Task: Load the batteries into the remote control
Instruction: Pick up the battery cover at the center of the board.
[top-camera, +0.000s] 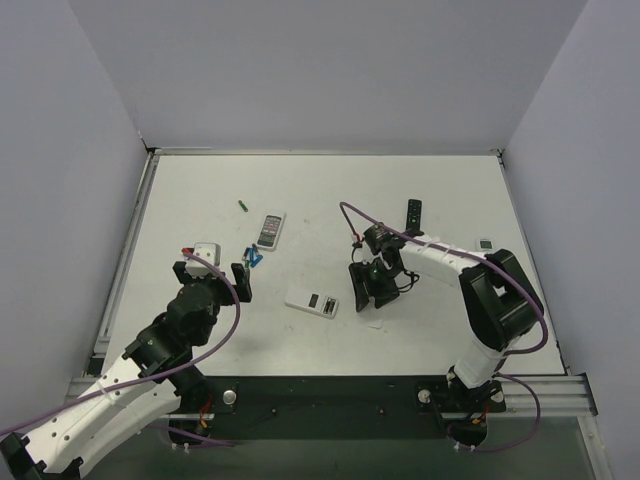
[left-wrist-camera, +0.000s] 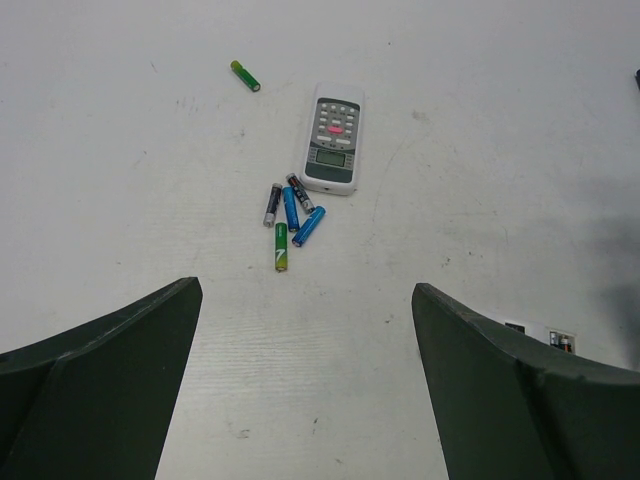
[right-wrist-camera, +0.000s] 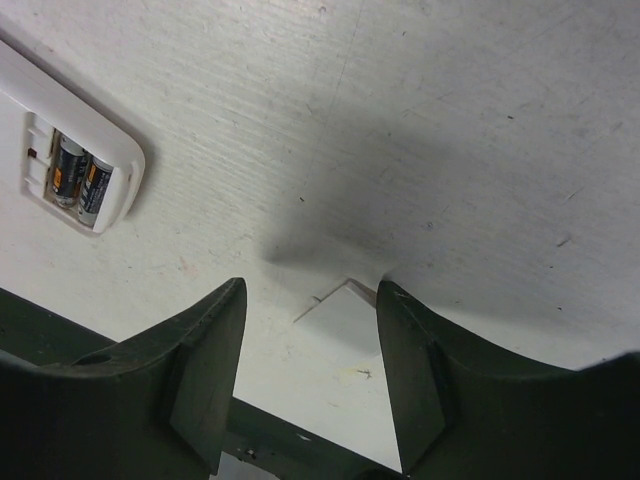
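Remote control (top-camera: 312, 301) lies face down near the middle of the worktop (top-camera: 450, 190). The right wrist view shows its open compartment with two batteries (right-wrist-camera: 68, 170) side by side inside. The right jaws are apart and hang over a small flat white piece (right-wrist-camera: 345, 314), probably the lid, at 4 o'clock from the remote control. The left jaws are also wide apart and hold nothing, with the spare batteries (left-wrist-camera: 288, 215) at 12 o'clock ahead of them. I think the main danger is the lid: it lies flat, so the jaws may push it along the worktop and not lift it. A knock on the remote control could also shake the uncovered batteries out.
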